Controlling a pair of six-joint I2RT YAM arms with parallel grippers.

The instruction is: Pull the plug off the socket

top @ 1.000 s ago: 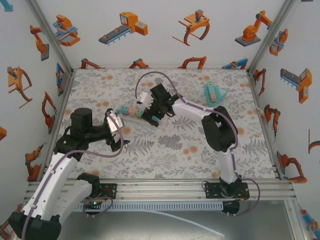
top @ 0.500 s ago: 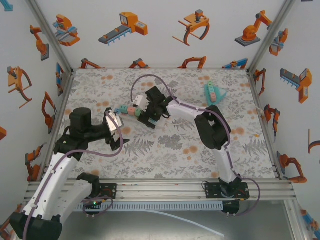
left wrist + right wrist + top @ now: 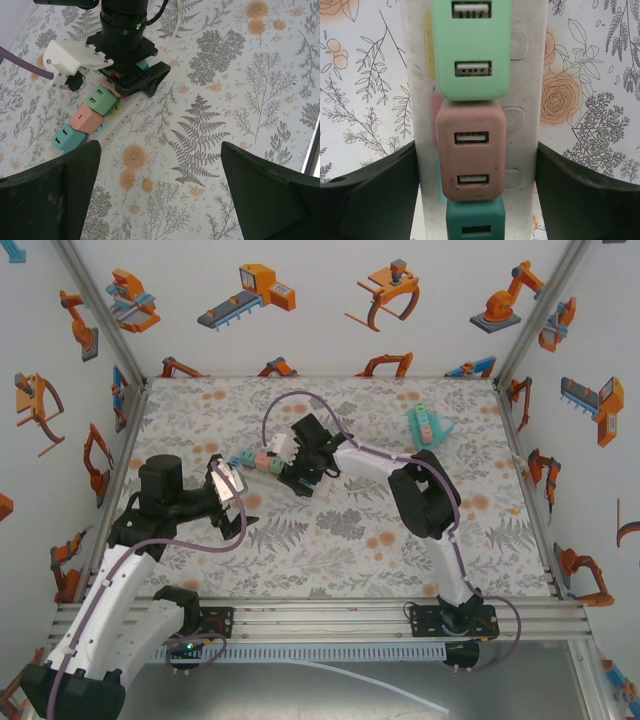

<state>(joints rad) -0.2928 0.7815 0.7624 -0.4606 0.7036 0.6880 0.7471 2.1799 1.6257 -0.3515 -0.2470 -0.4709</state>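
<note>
A white socket strip lies on the floral table with a mint-green plug, a pink plug and a teal plug set in a row. My right gripper reaches down over it, its black fingers pressed against the strip's two long sides level with the pink plug. From above, the right gripper covers the strip's right end, the plugs showing to its left. My left gripper hovers wide open over bare table, a short way near-left of the strip.
A green and teal object lies at the back right. A purple cable loops up behind the right wrist. Patterned walls close off the table on three sides.
The right gripper lowered over the strip and its jaws narrowed onto the strip's sides. The left arm stayed put.
</note>
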